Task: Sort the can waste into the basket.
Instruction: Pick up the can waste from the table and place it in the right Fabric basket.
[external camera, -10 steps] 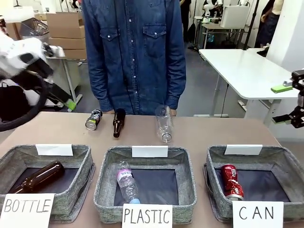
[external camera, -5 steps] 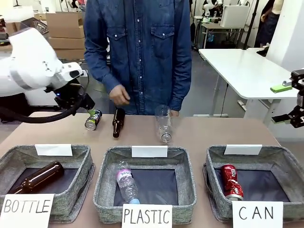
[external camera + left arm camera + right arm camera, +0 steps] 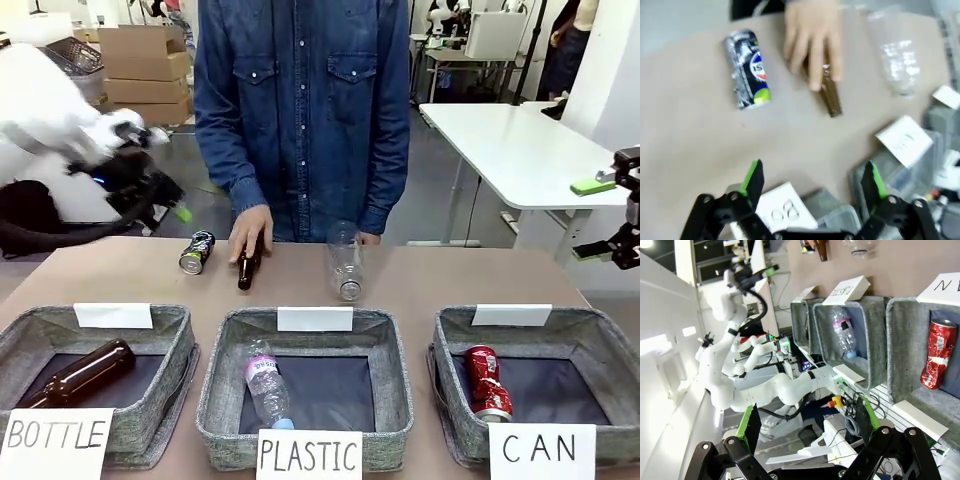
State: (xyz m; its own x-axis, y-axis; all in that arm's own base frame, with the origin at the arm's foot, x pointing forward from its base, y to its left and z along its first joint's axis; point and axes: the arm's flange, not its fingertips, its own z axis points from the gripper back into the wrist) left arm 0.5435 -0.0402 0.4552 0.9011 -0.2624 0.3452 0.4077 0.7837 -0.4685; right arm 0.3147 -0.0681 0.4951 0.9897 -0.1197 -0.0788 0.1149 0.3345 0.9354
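Two left fingers [image 3: 754, 177] gape empty, the dark can [image 3: 746, 70] lying well ahead of them.

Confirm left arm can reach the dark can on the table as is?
Likely yes. The left gripper hangs open over the table, where the dark can lies apart from the person's hand, which rests on the brown bottle beside it. The hand is close, though.
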